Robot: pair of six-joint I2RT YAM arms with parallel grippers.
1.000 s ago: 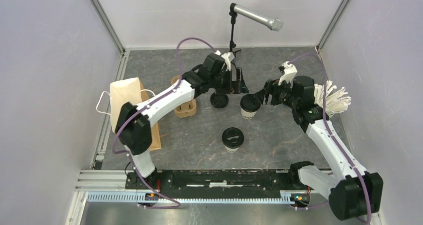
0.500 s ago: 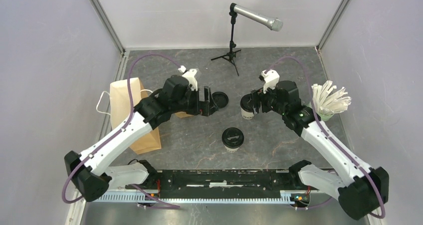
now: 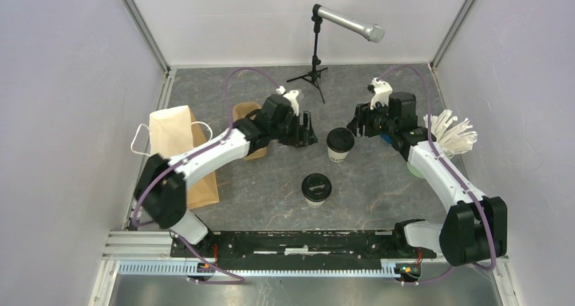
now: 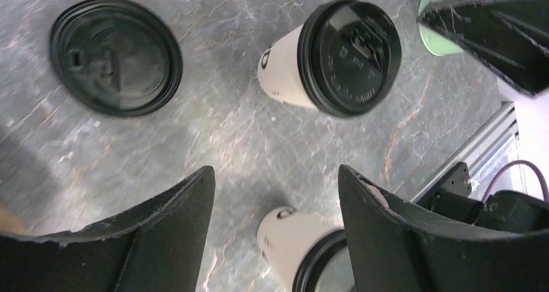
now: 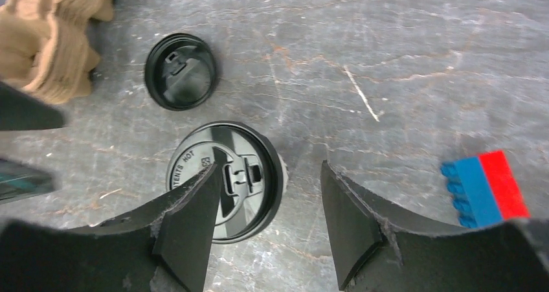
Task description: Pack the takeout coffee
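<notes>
2 takeout cups on the table, both upright, both lidded.

Near cup: on the base side of both sets of jaws, roughly between them, touched by neither.
Far cup: just in front of the right jaws, partly under their gap. It is off to one side of the left jaws, apart from them.

Left jaws: spread wide, nothing in them.
Right jaws: spread, nothing in them, no contact with the cup that I can see.

Handling, my read: thin paper wall, light, dents under a hard pinch. May hold liquid, so keep it upright. The plastic lid is slick and could pop off. Best hold is on the wall below the rim, with a gentle squeeze.

Around:
- Loose black lid flat on the table below the left jaws.
- Cardboard carrier just behind the left jaws.
- Brown paper bag further back along the left arm.
- Blue-and-red block beside the right jaws.
- Green cup of straws behind the right jaws.
- Microphone at the back.

In the way: the 2 sets of jaws face each other across the far cup. Collision risk if both close in.
</notes>
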